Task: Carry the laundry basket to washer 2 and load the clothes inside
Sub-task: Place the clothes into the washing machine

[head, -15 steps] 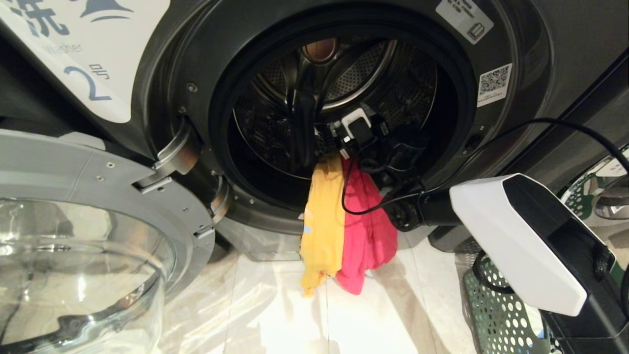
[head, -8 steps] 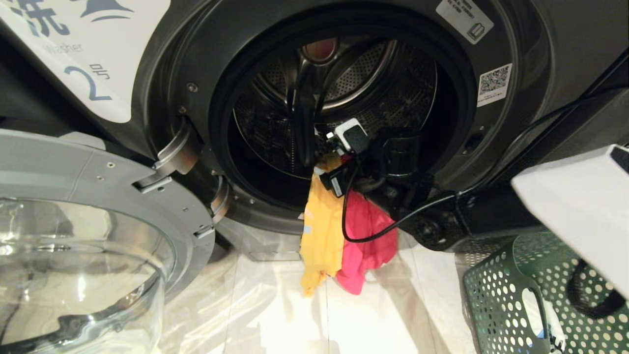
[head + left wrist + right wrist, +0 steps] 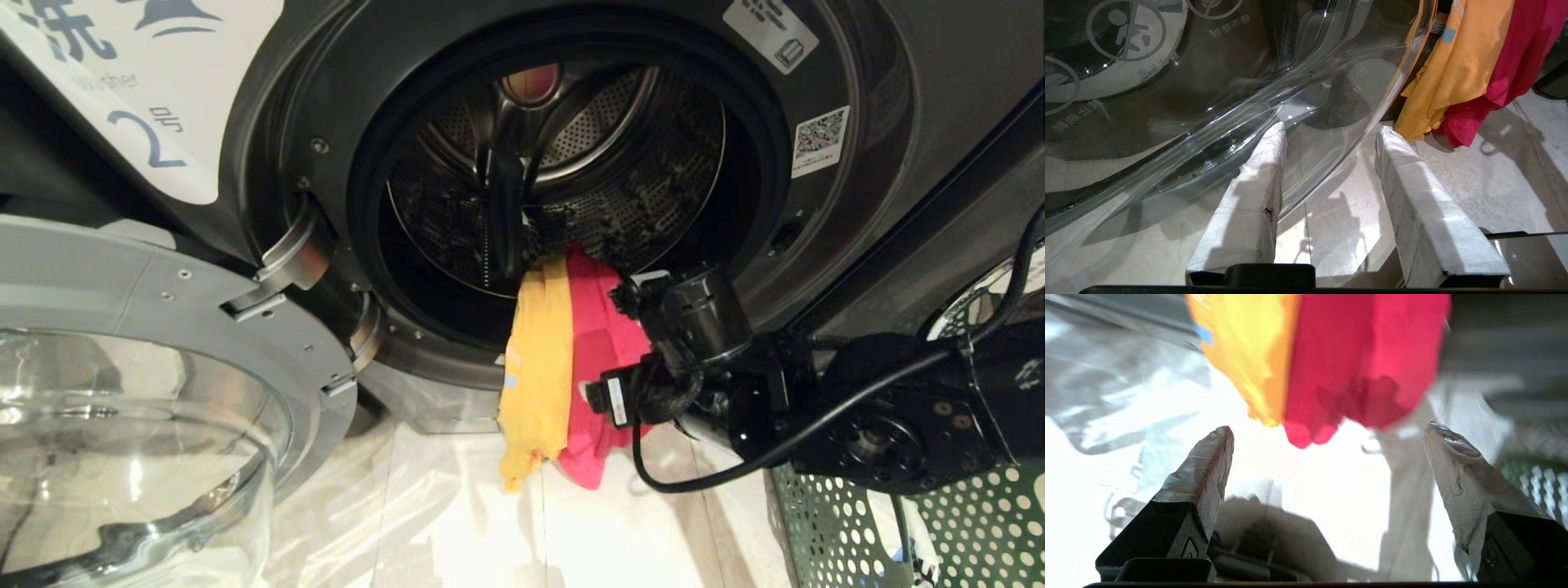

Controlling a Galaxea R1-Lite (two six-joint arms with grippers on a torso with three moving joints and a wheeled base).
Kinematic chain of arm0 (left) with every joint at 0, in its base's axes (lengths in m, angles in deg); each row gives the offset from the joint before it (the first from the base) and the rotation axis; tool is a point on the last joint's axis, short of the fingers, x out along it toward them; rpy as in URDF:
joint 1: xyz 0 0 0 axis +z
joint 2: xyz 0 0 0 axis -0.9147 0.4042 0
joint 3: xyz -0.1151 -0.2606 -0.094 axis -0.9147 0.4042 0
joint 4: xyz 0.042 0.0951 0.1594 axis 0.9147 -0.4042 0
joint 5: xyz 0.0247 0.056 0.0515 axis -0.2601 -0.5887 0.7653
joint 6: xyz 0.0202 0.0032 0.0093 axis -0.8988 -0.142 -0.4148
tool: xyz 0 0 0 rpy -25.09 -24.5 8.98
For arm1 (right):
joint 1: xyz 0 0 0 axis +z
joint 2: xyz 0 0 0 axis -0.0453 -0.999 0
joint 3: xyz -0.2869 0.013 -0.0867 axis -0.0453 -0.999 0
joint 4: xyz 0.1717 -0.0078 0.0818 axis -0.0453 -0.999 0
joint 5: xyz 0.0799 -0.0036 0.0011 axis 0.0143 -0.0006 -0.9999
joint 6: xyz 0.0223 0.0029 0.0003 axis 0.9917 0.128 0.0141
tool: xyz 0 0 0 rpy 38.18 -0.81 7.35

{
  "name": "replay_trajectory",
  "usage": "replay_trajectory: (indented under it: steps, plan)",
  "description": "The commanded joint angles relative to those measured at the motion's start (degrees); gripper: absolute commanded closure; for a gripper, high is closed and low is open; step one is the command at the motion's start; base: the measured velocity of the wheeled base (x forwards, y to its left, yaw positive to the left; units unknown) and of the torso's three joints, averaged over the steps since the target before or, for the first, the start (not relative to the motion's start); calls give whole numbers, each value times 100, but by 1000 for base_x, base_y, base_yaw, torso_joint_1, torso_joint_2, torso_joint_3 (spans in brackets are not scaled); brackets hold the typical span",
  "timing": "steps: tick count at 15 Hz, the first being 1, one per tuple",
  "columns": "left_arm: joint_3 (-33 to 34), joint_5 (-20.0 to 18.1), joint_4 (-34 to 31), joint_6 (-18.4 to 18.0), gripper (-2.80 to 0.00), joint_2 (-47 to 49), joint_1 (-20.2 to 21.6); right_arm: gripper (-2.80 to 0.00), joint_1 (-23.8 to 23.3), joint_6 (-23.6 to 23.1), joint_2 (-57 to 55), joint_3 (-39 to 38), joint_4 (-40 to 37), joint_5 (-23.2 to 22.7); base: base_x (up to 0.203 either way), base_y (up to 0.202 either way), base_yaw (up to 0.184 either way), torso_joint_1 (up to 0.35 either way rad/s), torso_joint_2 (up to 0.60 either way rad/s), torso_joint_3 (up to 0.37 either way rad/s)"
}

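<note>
Washer 2 [image 3: 824,212] stands with its blue "2" label [image 3: 147,122] at the upper left and its drum [image 3: 588,139] open. The clothes, a yellow-orange garment [image 3: 535,367] and a red-pink one [image 3: 600,327], hang out over the drum's lip down to the floor. My right arm [image 3: 816,408] reaches across in front of the opening. Its gripper [image 3: 1329,428] is open and empty, just short of the yellow-orange [image 3: 1241,343] and red-pink [image 3: 1363,355] hems. The green laundry basket [image 3: 971,531] stands at the lower right. My left gripper [image 3: 1331,128] is open, empty, near the glass door.
The washer's round glass door [image 3: 122,408] is swung wide open at the lower left, and its curved glass [image 3: 1229,102] fills much of the left wrist view. Pale glossy floor tiles [image 3: 457,523] lie below the opening. A black cable [image 3: 735,474] loops under my right arm.
My right gripper has come out of the drum, dropped down to the right and rolled over, its fingers spreading wider. The two garments stay draped over the lip. The left arm has not moved.
</note>
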Motion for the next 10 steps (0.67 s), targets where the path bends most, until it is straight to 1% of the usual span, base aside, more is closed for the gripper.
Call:
replay_trajectory:
  steps: [1,2,3,5,8,10]
  plan:
    - [0,-1,1,-2,0,0,0,-280,68,443,-100,-151,-64,188,0,0,0,0,0,0]
    - [0,-1,1,-2,0,0,0,-280,99,755,-259,-134,-81,216,0,0,0,0,0,0]
    - [0,-1,1,-2,0,0,0,-280,110,954,-459,-116,-71,239,0,0,0,0,0,0]
    - [0,-1,1,-2,0,0,0,-280,111,1231,-824,-96,75,234,0,0,0,0,0,0]
    - [0,-1,1,-2,0,0,0,-280,105,1418,-1425,80,330,221,0,0,0,0,0,0]
    - [0,-1,1,-2,0,0,0,-280,79,1428,-1780,227,744,196,0,0,0,0,0,0]
